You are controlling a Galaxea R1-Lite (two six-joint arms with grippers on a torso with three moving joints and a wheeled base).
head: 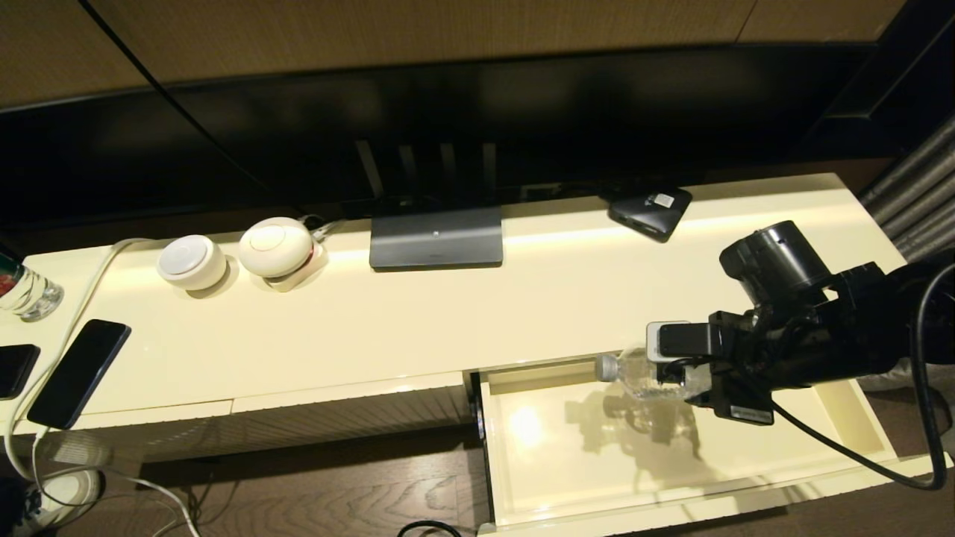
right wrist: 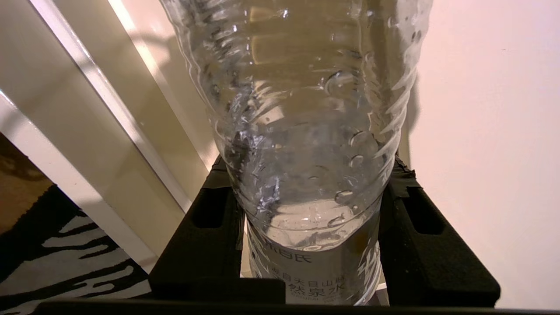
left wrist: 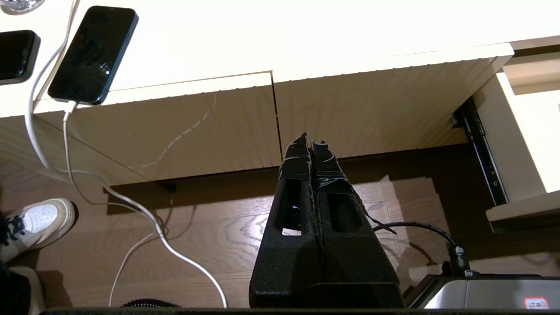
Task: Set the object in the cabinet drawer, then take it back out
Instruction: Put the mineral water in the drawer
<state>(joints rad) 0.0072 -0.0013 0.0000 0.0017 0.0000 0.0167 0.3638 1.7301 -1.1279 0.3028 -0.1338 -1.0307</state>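
Water bottle (head: 645,377): clear plastic, pale grey-white cap, white label with dark print.
Drawer (head: 522,477): glossy cream inside.
Closed front panels (left wrist: 372,109): cream, finely ribbed.
Worktop (head: 462,313): glossy cream.
Right gripper (right wrist: 306,210) fingers (right wrist: 431,245): matte black.
Left gripper (left wrist: 311,144): black, wrapped in black tape.
Floor (left wrist: 210,232): brown wood grain.
Phone (head: 78,373): black, white cable.
Two round devices (head: 276,246): white.
Stand base (head: 436,239): dark grey.
Shoe (left wrist: 37,218): white, dark laces.

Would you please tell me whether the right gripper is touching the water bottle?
Touching. The right wrist view shows the right gripper with both black fingers pressed against the water bottle, which fills the space between them.
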